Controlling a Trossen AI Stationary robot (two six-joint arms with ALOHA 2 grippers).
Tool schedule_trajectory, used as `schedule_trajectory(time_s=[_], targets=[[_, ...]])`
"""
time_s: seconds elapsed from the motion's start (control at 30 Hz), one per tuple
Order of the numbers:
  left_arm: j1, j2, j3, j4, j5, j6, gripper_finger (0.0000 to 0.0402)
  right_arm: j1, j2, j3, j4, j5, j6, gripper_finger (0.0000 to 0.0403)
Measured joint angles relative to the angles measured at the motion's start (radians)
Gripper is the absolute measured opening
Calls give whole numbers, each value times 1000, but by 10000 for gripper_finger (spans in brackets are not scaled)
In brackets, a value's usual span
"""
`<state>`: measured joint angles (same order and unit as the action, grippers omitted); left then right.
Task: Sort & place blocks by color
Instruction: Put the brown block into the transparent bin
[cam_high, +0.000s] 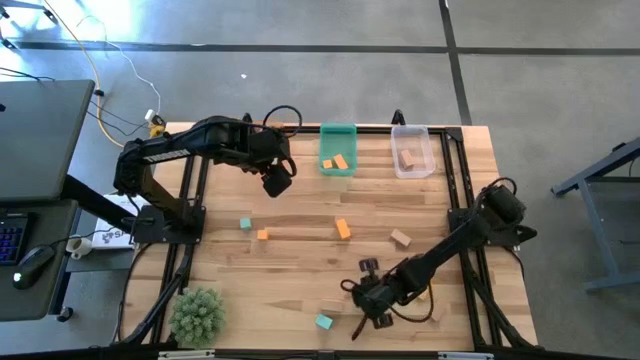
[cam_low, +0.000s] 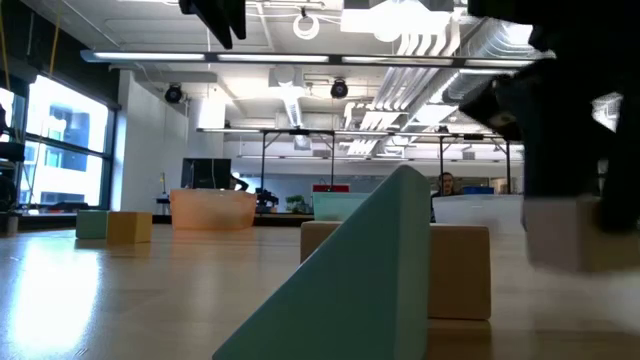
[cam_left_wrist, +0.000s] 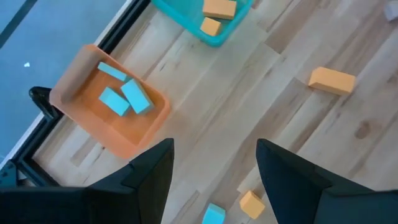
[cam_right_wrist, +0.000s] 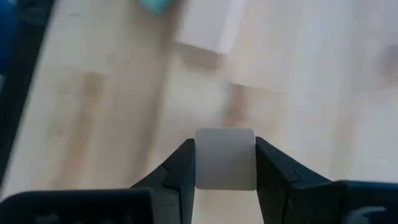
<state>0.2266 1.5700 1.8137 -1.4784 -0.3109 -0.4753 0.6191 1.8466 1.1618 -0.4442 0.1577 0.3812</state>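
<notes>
Currently the right gripper (cam_right_wrist: 225, 163) is clamping a plain wood block (cam_right_wrist: 225, 158) low at the table's near edge, so its clear bin (cam_high: 412, 151) is lying far across the table, slightly right. The left gripper (cam_left_wrist: 214, 163), fingers apart and empty, is hovering nearer the bins.

Open-plan office/lab: exposed ceiling ducts (cam_low: 440, 45), desks, monitors.

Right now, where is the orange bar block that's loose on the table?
In the high view the orange bar block lies mid-table, below the teal bin, between a small orange cube and a plain wood block.
</notes>
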Motion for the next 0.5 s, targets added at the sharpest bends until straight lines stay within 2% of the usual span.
schedule_trajectory(time_s=[0.33, 0.5], targets=[[12, 0, 0, 0, -83, 52, 216, -73, -129, 0, -307, 149, 35, 101], [12, 0, 0, 0, -64, 65, 216, -136, -190, 0, -442, 236, 67, 101]])
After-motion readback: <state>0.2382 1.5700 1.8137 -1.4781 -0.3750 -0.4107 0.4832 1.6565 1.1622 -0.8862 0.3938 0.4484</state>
